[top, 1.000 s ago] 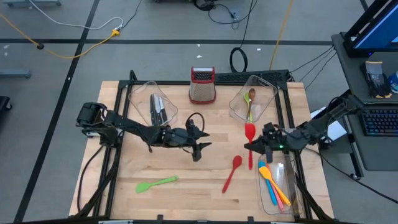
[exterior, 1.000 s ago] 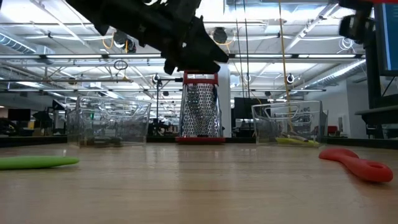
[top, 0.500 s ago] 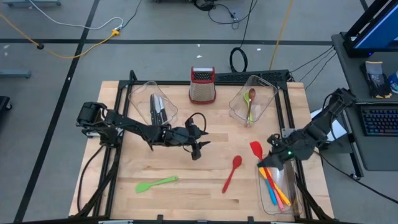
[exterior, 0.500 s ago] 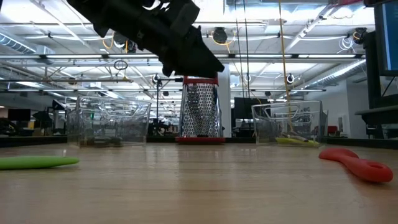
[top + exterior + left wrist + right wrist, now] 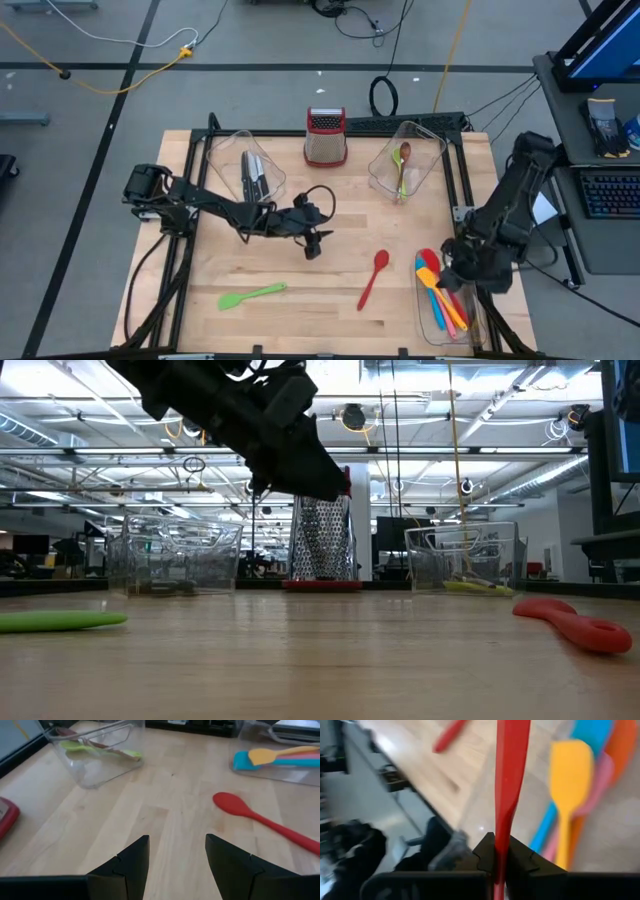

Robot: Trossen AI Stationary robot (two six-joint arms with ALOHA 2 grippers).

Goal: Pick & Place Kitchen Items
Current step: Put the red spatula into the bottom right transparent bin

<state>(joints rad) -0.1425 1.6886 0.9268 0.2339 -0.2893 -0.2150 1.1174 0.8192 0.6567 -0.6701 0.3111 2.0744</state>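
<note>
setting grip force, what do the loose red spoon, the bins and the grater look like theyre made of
Red spoon: likely silicone or plastic, matte, uniform colour. Bins, e.g. the spatula bin: clear hard plastic, see-through with glints. Grater: perforated shiny metal body, red top probably plastic.

Left arm extended low across the middle of the surface, wrist tilted downward, its hand [image 5: 313, 244] above the boards with the two fingers [image 5: 125, 865] spread apart and nothing between them. Right arm folded upright at the right edge, wrist turned downward, its hand [image 5: 449, 272] clamped on a red spatula [image 5: 508, 780].
</note>
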